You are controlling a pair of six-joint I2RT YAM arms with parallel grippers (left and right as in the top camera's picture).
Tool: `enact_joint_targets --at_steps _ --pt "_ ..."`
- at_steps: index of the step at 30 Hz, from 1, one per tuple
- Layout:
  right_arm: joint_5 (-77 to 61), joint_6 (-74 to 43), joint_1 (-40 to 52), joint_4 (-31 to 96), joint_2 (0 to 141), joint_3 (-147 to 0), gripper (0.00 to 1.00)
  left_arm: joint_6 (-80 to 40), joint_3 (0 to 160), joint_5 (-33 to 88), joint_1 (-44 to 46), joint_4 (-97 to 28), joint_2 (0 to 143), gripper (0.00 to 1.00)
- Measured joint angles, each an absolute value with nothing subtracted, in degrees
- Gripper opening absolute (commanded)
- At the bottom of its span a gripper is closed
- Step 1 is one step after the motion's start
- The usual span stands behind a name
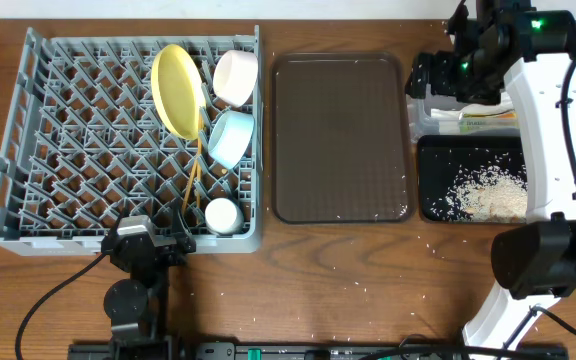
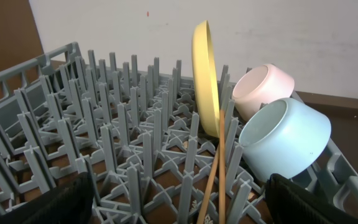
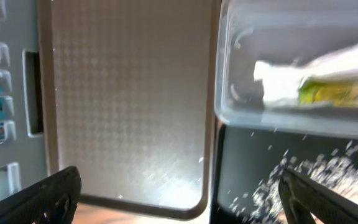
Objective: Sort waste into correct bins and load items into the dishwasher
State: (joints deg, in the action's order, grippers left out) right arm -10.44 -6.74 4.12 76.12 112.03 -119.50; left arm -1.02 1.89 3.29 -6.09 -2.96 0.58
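Left gripper [image 2: 179, 186]: I saw its jaws spread wide with nothing between them, low at the near edge of the dishwasher [image 1: 38, 130] and looking in across the pegs.
Right gripper [image 3: 180, 177]: the jaws were likewise wide apart and empty, held above the corner where the clear tub [image 3: 229, 93], the black tray [image 3: 253, 155] and the brown serving tray [image 3: 123, 93] came close together.
Yellow plate [image 1: 175, 90]: it stood on edge between pegs in the right part of the dishwasher.
White bowl [image 1: 235, 77]: it lay tipped on its side in the far right corner, just beside the plate.
Light blue bowl [image 1: 231, 137]: it was also on its side, right in front of the white bowl.
White cup [image 1: 223, 215]: it sat at the near right corner of the rack.
Chopsticks [image 1: 194, 180]: they leaned among the pegs between plate and cup.
Snack wrapper [image 1: 488, 122]: it lay inside the clear tub.
Rice crumbs [image 1: 488, 195]: they were heaped in the black tray, with loose grains scattered on the table [image 1: 368, 300].
In the way: from overhead, the right arm [image 1: 543, 120] covered part of the tub and the black tray's right edge. From the left wrist, the chopsticks crossed in front of the yellow plate.
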Motion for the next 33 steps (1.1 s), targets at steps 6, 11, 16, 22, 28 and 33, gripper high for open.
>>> enact_joint_targets --at_steps 6,11,16,22,28,33 --pt "-7.79 -2.74 6.76 67.42 103.63 -113.3 0.99 -1.02 1.89 3.29 -6.09 -2.96 0.58 0.89" --pt "-6.85 0.25 6.63 52.62 87.88 -96.53 0.99 -0.99 1.85 3.29 -6.11 -2.9 0.58 0.89" --pt "-6.52 2.22 6.55 41.39 73.17 -76.95 0.99 -0.99 1.83 3.29 -6.09 -2.87 0.6 0.89" --pt "-6.35 2.81 5.69 26.02 56.14 -54.06 0.99 -0.99 1.83 3.29 -6.11 -2.85 0.58 0.89" --pt "-6.42 2.94 4.51 9.58 36.05 -32.58 0.99 -0.99 1.83 3.29 -6.09 -2.87 0.6 0.9" --pt "-6.44 1.61 3.09 6.13 22.09 -17.76 0.99 -0.99 1.83 3.29 -6.11 -2.87 0.6 0.9"
